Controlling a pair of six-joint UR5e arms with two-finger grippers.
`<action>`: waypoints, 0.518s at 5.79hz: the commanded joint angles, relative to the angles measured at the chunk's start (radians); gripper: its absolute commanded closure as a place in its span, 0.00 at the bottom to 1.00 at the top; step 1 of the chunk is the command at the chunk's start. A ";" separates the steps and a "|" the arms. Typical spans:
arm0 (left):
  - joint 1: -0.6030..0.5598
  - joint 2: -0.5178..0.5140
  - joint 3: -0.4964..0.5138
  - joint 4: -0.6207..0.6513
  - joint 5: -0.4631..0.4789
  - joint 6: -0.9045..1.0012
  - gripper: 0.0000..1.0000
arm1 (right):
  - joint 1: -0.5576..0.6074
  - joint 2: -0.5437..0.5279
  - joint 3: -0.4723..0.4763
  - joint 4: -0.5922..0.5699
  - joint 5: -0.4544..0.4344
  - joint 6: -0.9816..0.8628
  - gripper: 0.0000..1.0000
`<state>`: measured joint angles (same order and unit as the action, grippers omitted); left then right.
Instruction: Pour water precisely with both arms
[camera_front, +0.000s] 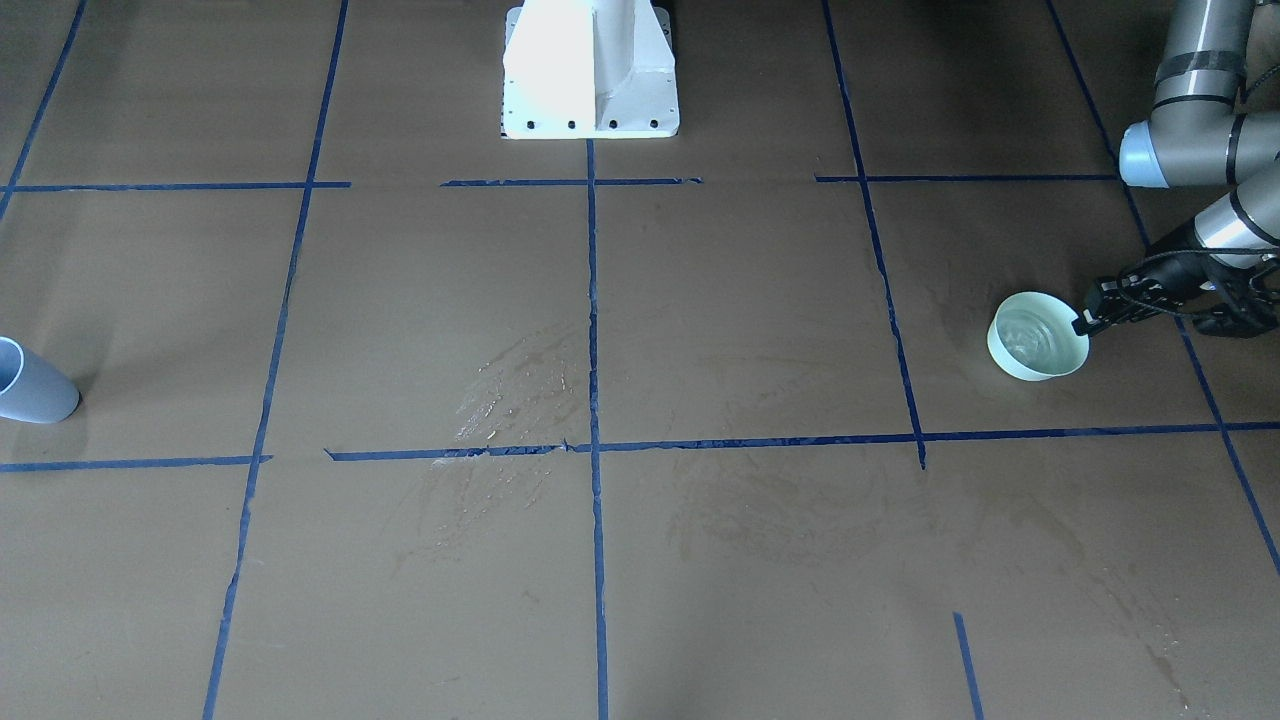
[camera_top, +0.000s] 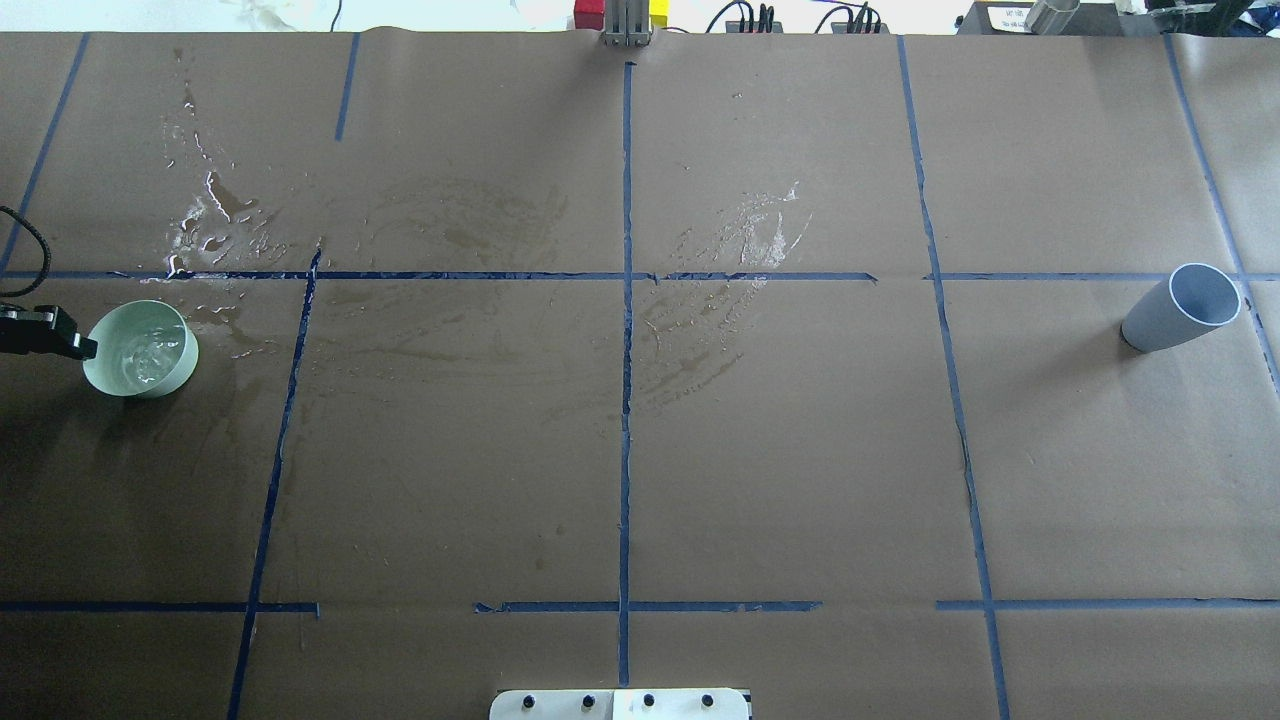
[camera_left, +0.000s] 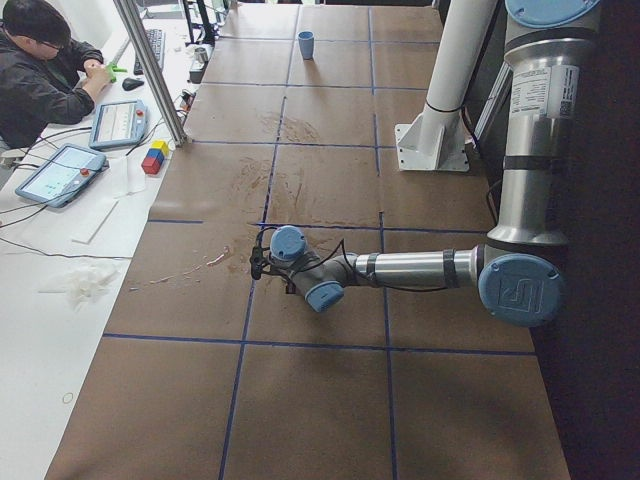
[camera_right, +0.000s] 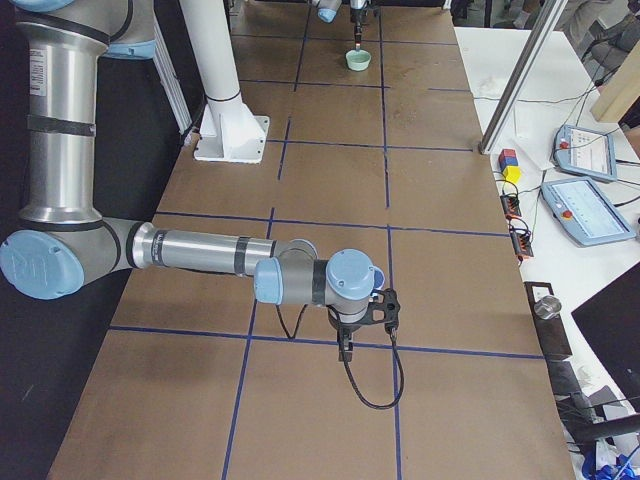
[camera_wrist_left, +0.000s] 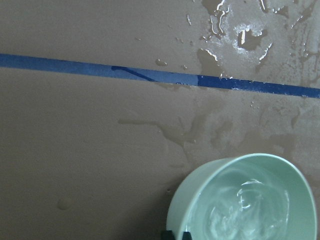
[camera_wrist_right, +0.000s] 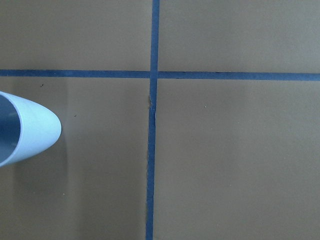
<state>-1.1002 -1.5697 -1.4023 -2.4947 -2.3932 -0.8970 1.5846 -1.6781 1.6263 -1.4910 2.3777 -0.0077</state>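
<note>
Near the table's (camera_top: 780, 480) left edge, the water (camera_top: 140, 355) ripples in a pale green bowl (camera_top: 178, 378) whose rim the left gripper (camera_top: 82, 347) pinches, probably for lifting and tipping. Well apart, by the right edge, a grey cup (camera_top: 1155, 328) stands upright, likely the target. Whether the right gripper (camera_right: 345, 350) is spread or pressed together, I cannot tell.

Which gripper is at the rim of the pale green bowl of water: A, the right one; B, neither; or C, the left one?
C: the left gripper meets the rim of the pale green bowl, while the right arm is at the table's other end, by the grey cup.
</note>
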 joint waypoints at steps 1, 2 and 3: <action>0.000 0.000 -0.004 -0.001 0.000 0.003 0.29 | 0.000 0.001 0.001 0.000 0.000 0.000 0.00; 0.000 -0.001 -0.013 -0.001 0.000 0.012 0.00 | 0.000 0.000 0.001 0.000 0.000 0.000 0.00; -0.006 0.000 -0.012 0.000 0.002 0.056 0.00 | 0.000 0.001 0.001 0.000 0.000 0.000 0.00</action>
<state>-1.1018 -1.5699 -1.4131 -2.4953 -2.3925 -0.8729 1.5846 -1.6774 1.6275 -1.4910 2.3777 -0.0077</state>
